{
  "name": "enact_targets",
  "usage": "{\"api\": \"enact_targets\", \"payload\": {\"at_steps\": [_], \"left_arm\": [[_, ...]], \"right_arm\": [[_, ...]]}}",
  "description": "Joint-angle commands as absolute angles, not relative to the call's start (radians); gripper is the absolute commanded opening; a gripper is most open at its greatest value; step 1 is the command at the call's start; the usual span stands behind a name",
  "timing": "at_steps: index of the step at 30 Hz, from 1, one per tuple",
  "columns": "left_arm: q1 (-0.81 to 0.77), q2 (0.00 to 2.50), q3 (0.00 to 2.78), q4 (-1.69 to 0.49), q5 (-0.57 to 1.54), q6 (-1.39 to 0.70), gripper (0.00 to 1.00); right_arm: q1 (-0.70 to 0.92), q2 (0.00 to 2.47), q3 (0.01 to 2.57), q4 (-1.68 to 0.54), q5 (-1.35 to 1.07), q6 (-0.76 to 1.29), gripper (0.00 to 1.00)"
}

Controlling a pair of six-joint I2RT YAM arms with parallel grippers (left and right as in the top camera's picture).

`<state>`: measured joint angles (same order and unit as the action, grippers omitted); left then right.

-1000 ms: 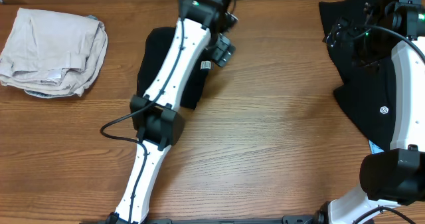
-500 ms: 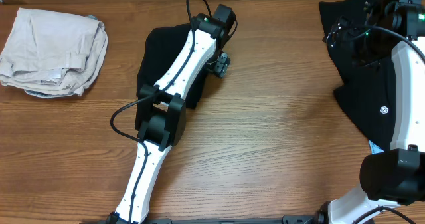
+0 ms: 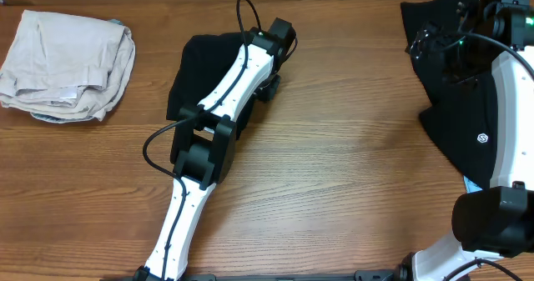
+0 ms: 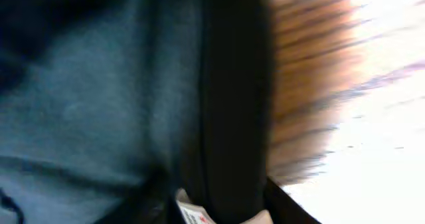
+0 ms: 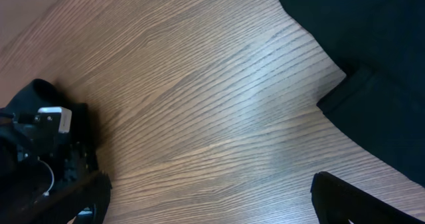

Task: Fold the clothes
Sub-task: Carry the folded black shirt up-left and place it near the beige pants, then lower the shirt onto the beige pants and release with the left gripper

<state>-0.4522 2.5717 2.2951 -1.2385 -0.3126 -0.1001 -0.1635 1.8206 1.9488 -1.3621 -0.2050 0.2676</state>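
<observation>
A folded black T-shirt (image 3: pixel 196 72) lies left of the table's centre, under my left arm. My left gripper (image 3: pixel 269 85) sits at the shirt's right edge. In the blurred left wrist view, a thick dark fold of the T-shirt (image 4: pixel 232 117) fills the gap between the jaws, and my left gripper (image 4: pixel 222 211) is still closing on it. A small white tag (image 4: pixel 192 215) shows beside the fold. More black clothes (image 3: pixel 455 106) lie heaped at the right. My right gripper (image 5: pixel 212 197) hangs open over bare wood, next to the edge of those black clothes (image 5: pixel 372 64).
A folded beige garment (image 3: pixel 71 64) lies at the back left corner. The left arm (image 3: pixel 200 148) stretches diagonally from the front edge to the shirt. The right arm (image 3: pixel 509 106) stands along the right edge. Bare wooden table (image 3: pixel 350 173) spans the middle.
My left gripper came down and left onto the shirt's right edge and its jaws narrowed onto the fabric; it now covers the white tag. The right arm has not moved.
</observation>
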Motion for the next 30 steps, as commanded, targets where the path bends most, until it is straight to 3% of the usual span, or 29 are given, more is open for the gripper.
{"api": "enact_targets", "payload": {"at_steps": [1, 2, 11, 24, 30], "left_arm": [[-0.447, 2.574, 2.262, -1.236, -0.348, -0.117, 0.2], [-0.442, 2.574, 2.262, -1.224, -0.352, -0.117, 0.04], [-0.402, 2.573, 2.317, -1.256, -0.538, -0.09, 0.04], [-0.259, 2.568, 3.135, -1.69, -0.532, -0.084, 0.04], [-0.177, 2.442, 3.141, -1.622, -0.624, -0.05, 0.04]], "right_arm": [[-0.164, 1.81, 1.943, -1.358, -0.202, 0.261, 1.0], [-0.164, 1.81, 1.943, -1.358, -0.202, 0.261, 1.0], [-0.164, 1.81, 1.943, -1.358, -0.202, 0.257, 1.0], [-0.164, 1.81, 1.943, -1.365, -0.202, 0.257, 1.0], [-0.164, 1.81, 1.943, -1.38, -0.202, 0.257, 1.0]]}}
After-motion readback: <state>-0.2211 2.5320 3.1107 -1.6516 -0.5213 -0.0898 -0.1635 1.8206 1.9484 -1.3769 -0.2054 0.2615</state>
